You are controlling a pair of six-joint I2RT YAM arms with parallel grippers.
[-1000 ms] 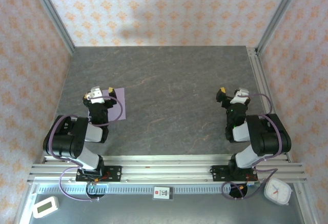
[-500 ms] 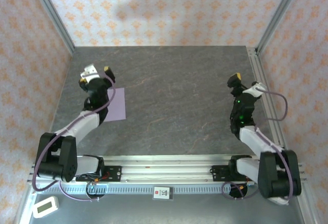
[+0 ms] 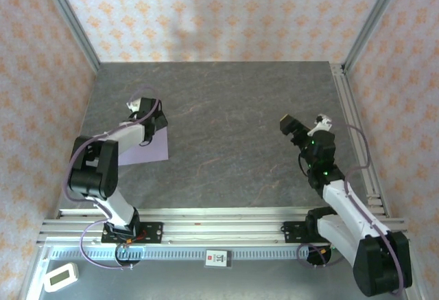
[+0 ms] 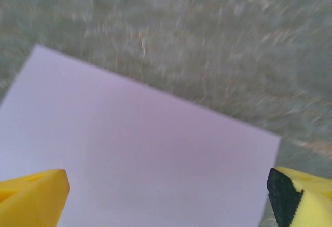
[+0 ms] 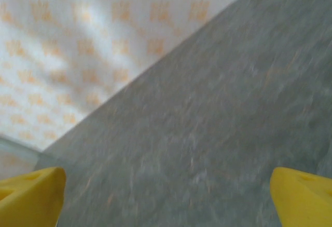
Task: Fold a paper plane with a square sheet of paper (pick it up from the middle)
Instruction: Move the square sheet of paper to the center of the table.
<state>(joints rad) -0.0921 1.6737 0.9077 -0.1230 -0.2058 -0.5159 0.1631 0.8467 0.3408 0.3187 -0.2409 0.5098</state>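
I am hovering the left tool [image 4: 166,201], jaws wide and empty, over the thin pale lilac square sheet of paper [image 4: 135,154] lying flat on the grey worktop [image 3: 233,108]. The right tool [image 3: 304,123] is hanging agape, well apart. Risk — a pinch landing off-centre, sliding or crumpling it.

L end effector [image 4: 168,185], R end effector [image 5: 168,177]: jaws spread wide.

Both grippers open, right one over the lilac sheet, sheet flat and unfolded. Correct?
Not quite: the left gripper is the one over the square sheet of paper, as the left wrist view shows. The right gripper is over bare table. Both are open, and the sheet lies flat and unfolded.
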